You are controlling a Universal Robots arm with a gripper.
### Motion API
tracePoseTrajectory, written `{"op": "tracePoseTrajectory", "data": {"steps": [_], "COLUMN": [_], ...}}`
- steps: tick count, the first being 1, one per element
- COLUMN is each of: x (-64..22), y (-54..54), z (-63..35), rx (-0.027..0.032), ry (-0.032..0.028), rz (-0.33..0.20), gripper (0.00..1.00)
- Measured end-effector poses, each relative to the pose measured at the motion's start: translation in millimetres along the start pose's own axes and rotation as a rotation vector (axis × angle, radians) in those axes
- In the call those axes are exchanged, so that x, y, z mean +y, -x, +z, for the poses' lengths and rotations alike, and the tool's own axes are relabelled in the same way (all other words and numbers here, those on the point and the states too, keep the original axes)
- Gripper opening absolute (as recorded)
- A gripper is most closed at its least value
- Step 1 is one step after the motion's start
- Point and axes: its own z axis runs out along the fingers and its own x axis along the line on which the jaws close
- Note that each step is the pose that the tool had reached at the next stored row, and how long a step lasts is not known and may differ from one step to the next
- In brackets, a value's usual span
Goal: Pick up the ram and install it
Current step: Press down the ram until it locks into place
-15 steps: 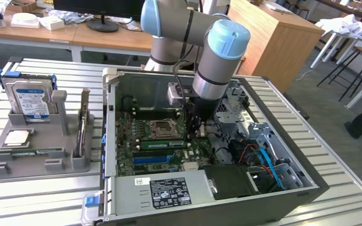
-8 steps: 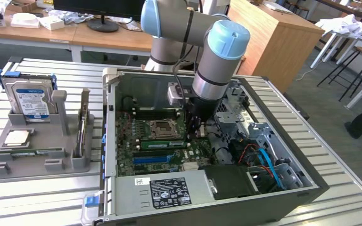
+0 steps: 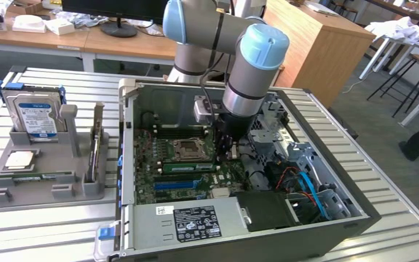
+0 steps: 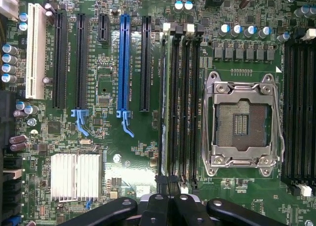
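One grey-and-blue robot arm [image 3: 239,71] reaches down into the open black computer case [image 3: 355,210] in the exterior view, its gripper [image 3: 226,148] low over the green motherboard [image 3: 159,164], beside a long green ram stick [image 3: 186,167] lying in a slot. On the grey holder [image 3: 42,183] at the exterior view's left stands the blue-labelled hard drive [image 3: 36,117].

From the wrist, the gripper [image 4: 168,189] is pressed together directly above the ram [image 4: 165,102] seated in the black memory slots [image 4: 185,102] beside the empty silver processor socket [image 4: 242,122]. Installation looks nearly done.
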Motion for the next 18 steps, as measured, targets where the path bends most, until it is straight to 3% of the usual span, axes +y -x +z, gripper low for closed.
{"op": "tracePoseTrajectory", "data": {"steps": [12,18], "x": [0.0,0.1], "y": [0.0,0.2], "z": [0.5,-6.8], "rx": [0.0000,0.0002], "ry": [0.0001,0.0001], "rz": [0.000,0.000], "gripper": [0.10,0.10]}}
